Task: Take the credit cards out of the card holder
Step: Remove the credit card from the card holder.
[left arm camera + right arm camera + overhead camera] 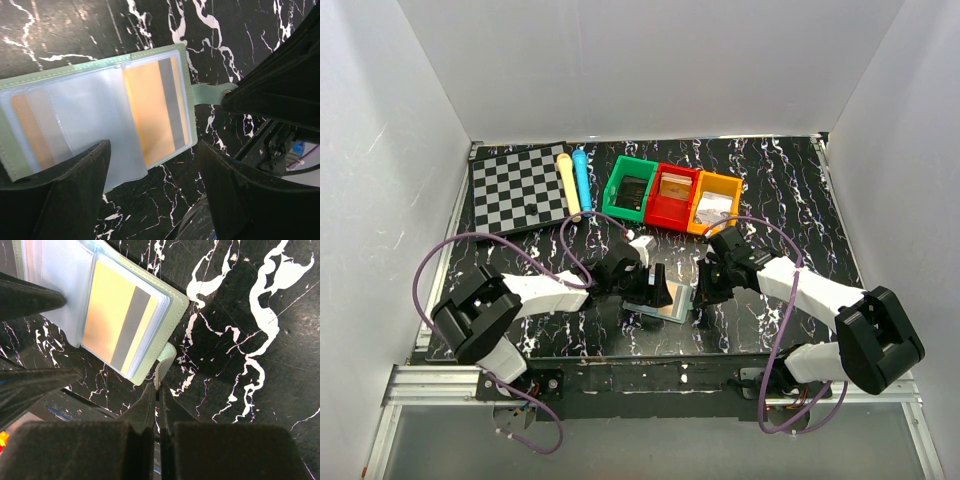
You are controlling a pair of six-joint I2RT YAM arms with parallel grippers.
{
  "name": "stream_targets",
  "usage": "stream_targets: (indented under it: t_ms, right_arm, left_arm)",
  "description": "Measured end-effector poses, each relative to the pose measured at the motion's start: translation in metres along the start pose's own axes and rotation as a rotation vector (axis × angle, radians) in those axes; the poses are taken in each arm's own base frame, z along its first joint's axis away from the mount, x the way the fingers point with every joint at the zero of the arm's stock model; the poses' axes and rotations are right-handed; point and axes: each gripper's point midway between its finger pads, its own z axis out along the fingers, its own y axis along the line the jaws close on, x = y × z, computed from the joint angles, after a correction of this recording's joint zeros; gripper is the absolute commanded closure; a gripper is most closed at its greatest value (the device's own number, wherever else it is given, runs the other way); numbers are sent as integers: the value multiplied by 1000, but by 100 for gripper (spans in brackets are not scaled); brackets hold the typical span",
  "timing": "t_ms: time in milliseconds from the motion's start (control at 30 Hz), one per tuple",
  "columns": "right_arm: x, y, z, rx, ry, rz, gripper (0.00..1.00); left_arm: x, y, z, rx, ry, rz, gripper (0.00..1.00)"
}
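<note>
Near centre, right gripper [157, 390] pinches holder [176, 299] tab [165, 357], left gripper [152, 150] spread open; card [115, 325] looks slick, stiff: take its edge.

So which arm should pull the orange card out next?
Left. The left gripper, open, hangs over the orange card in the card holder; the right gripper is shut on its tab.

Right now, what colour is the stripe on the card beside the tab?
Grey stripe; right wrist view shows it best.

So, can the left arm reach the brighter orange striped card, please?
Probably yes: its open tool hovers at the brighter orange striped card; only the pale green card holder's clear sleeve covers it.
</note>
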Motion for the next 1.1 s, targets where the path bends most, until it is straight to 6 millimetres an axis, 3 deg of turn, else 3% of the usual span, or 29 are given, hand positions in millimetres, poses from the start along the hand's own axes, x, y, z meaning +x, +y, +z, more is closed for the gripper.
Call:
stream_targets:
  t_ms: [233,500,633,833,1100]
  right_arm:
    - [0,0,0,-1,0,-2,99]
    - [0,0,0,-1,-1,-3,99]
    - [0,0,0,-1,-2,-3,99]
    - [-1,0,0,-2,-2,-3,99]
    - [-1,0,0,-2,-2,-3,99]
  left_arm:
    - [3,-15,-1,54,4,24,26]
    - [-36,-41,-41,108,-166,47,25]
    - [-46,-26,-48,59,-205,16,25]
    - [-28,9,-35,-63,-132,-31,25]
    - [-19,17,-31,-91,-101,-39,26]
